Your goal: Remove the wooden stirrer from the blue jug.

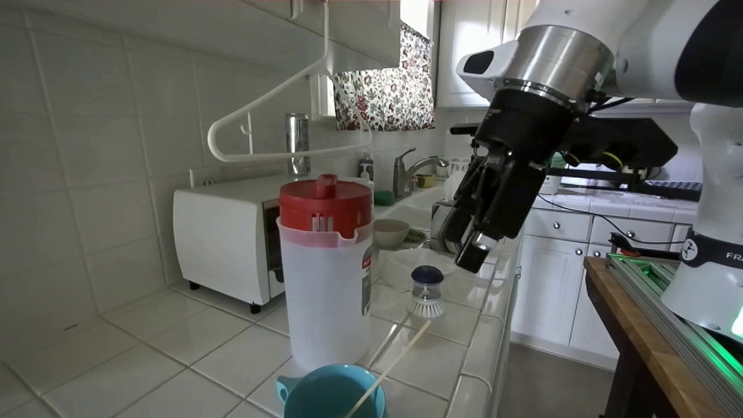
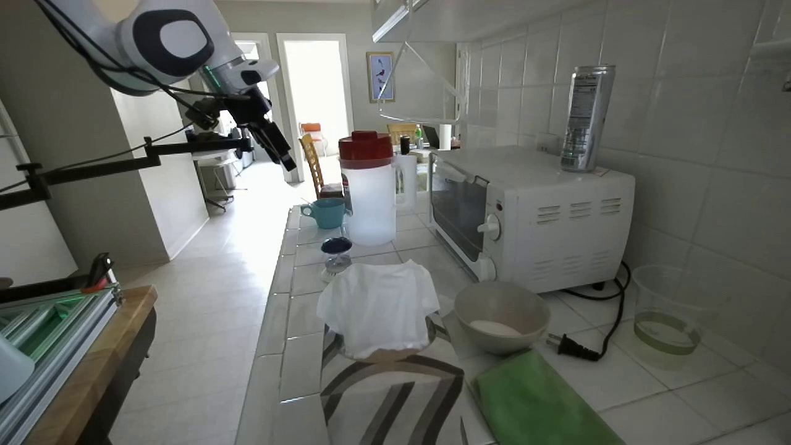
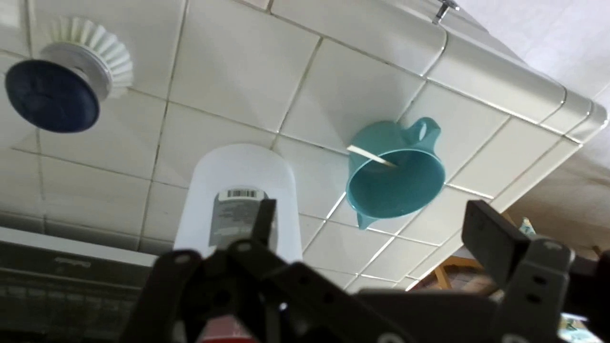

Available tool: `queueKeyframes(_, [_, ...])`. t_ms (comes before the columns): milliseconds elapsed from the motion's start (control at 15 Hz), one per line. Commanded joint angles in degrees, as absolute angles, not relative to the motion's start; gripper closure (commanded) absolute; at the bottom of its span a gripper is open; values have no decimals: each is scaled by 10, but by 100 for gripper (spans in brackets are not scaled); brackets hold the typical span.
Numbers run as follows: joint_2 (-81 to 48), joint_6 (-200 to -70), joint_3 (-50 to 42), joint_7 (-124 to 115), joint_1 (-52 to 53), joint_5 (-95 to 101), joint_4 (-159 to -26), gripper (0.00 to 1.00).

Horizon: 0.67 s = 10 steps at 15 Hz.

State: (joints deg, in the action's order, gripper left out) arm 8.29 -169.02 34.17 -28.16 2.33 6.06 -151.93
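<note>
brush (image 3: 53,97): bristles down on the surface (image 3: 233,71), hence standing.
pitcher (image 3: 243,171): upright, inward of the long rounded edge.
wooden stirrer (image 3: 371,156): inside the blue jug (image 3: 400,188), propped over its rim, being too long to lie within.
claw (image 3: 371,209): wide, empty, well above, presumably spread to straddle the wooden stirrer.
blue jug: upright near the surface's corner, likely steadied by weight alone.

Kitchen: faucet (image 1: 401,176), toaster oven (image 2: 536,216).

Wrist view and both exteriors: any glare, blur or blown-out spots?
Wrist view: gripper dark and soft-edged, glints on grout beside the blue jug; in an exterior view, doorway blown white and glare on the floor; in an exterior view, tile wall dim.
</note>
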Motion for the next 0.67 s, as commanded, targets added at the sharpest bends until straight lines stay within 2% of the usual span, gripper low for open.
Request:
queueKeyframes(0, [46,-1687,366,-328,-9,116,-1495,0])
queueKeyframes(600, [-27,-1665,366,-503,-17,302,-1433,0])
